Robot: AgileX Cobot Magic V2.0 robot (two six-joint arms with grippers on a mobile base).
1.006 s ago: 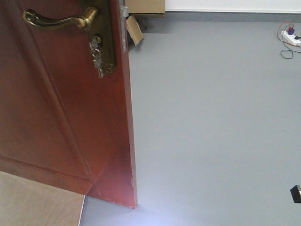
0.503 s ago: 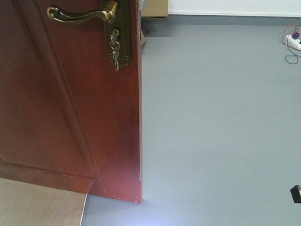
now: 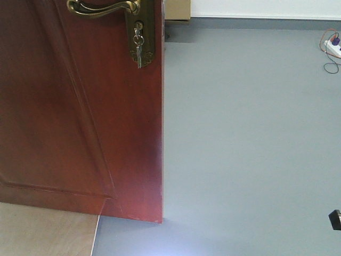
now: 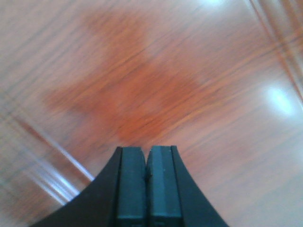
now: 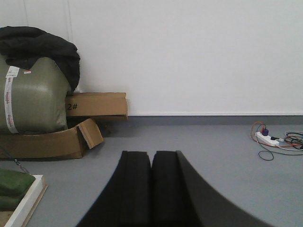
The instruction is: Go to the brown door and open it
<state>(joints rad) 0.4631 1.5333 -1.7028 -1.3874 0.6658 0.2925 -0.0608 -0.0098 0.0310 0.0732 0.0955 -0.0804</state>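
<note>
The brown door (image 3: 80,117) fills the left half of the front view, standing ajar with its free edge near the middle. Its brass handle (image 3: 104,7) sits at the top, with keys (image 3: 139,50) hanging from the lock below it. In the left wrist view my left gripper (image 4: 147,153) is shut and empty, its tips close against the door's wood panel (image 4: 142,85). In the right wrist view my right gripper (image 5: 151,156) is shut and empty, pointing over the grey floor towards the white wall.
Grey floor (image 3: 250,133) lies right of the door. Cardboard boxes (image 5: 57,137) and a green bundle (image 5: 33,94) stand at the left by the wall. A power strip with cables (image 5: 272,139) lies at the right, also in the front view (image 3: 333,48).
The door and its handle have shifted rightward and upward in the front view, and the door's edge now stands more upright. The cardboard box behind it is now mostly hidden.
</note>
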